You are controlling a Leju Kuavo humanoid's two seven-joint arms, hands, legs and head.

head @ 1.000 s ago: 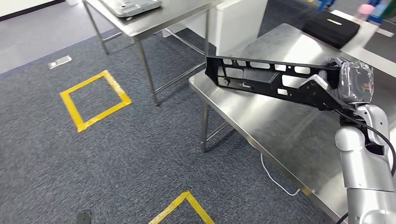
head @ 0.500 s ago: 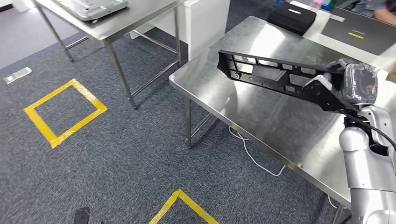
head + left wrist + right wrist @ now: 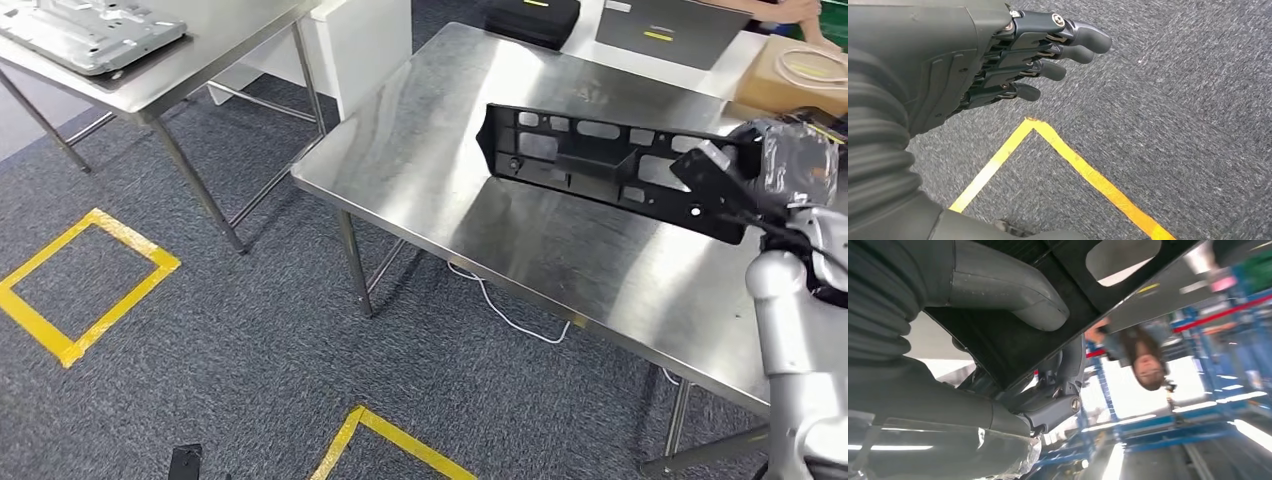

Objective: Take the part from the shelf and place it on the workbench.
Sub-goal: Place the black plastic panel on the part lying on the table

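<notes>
Part (image 3: 600, 165): a long black perforated plastic frame, held level above the steel table (image 3: 440, 150), its free end over the middle of the table top, not touching the surface. Compared with the earlier head views the whole scene has shifted: the table now fills more of the picture and lies more squarely under the part, the second steel table (image 3: 200, 70) beside it has slid toward the left edge, and the yellow floor square (image 3: 90, 285) has moved left and is cut off. This is camera movement; the part keeps the same place in the grip.

Hidden or unclear: the far end of the part is covered by the right robot hand (image 3: 770, 175), which is wrapped in clear film that blurs its fingers. The table's far right portion is cut off.

Right robot hand: clamped on the end of the part, thumb (image 3: 1013, 290) pressed on one face, fingers on the other.

Left robot hand (image 3: 998, 65): holds nothing, fingers loosely extended side by side, hanging above grey carpet with a yellow tape corner (image 3: 1058, 150).
</notes>
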